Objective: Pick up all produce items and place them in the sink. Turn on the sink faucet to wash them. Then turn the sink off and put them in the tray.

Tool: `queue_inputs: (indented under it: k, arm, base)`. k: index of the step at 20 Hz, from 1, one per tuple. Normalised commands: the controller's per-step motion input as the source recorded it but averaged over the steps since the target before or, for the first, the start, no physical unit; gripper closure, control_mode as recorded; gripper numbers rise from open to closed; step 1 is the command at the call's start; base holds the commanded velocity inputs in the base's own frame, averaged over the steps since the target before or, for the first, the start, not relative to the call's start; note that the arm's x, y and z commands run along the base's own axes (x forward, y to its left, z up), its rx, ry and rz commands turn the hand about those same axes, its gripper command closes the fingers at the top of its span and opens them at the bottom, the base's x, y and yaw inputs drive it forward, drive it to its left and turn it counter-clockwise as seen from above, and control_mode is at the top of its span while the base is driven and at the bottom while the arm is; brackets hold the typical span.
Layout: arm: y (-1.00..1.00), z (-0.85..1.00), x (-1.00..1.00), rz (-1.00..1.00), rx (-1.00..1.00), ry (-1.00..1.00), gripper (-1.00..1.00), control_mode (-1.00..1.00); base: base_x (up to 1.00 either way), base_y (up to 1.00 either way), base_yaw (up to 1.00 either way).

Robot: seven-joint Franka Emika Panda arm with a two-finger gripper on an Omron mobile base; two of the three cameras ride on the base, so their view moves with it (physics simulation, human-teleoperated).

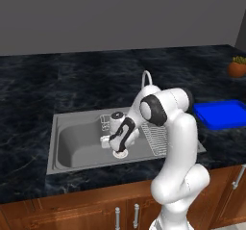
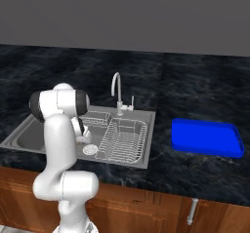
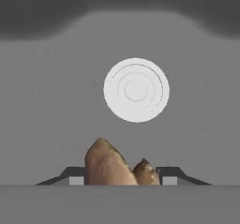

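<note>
Your pincer point(image 3: 119, 178) is low in the sink point(image 1: 62, 128), and the brown produce lump point(image 3: 115, 167) sits right between the two dark finger tips point(image 3: 75, 177) in the hand view. Both tips flank it closely, one on each side, so the jaws look partly drawn in around it. Whether they are truly pinching it or just bracketing it, you cannot tell from here; the contact line is hidden at the bottom edge of that view.

Lump shape: two humps, the taller on the left of the hand view, the smaller on the right. Its long axis seems to run across the gap, tip to tip.

The relation that matters: the round drain point(image 3: 136, 90) lies straight ahead of the lump along the pincer's line of sight, on the bare grey basin floor, clear of the lump.

In the left base view the pincer point(image 1: 113, 145) hangs just above the drain point(image 1: 120, 152), with the wire rack point(image 1: 156, 137) to one side. The faucet point(image 2: 117, 93) stands behind the basin. The blue tray point(image 2: 207, 137) rests on the worktop point(image 2: 195, 90), well apart from the sink, beyond the rack.

Judgement: if the lump is held, your lift should go straight up before swinging toward the tray.
</note>
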Motion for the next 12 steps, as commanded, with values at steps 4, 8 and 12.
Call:
queue_inputs:
  k: [4, 8, 12]
  arm:
    - [0.01, 0.70, -0.05, -0.01, -0.04, 0.00, 1.00, -1.00]
    - [0.00, 0.66, -0.04, -0.01, -0.04, 0.00, 1.00, -1.00]
    - [0.00, 0.56, -0.13, -0.01, -0.05, 0.00, 1.00, -1.00]
  base:
    - [0.00, 0.00, 0.00]
    - [0.00, 0.00, 0.00]
    - [0.00, 0.00, 0.00]
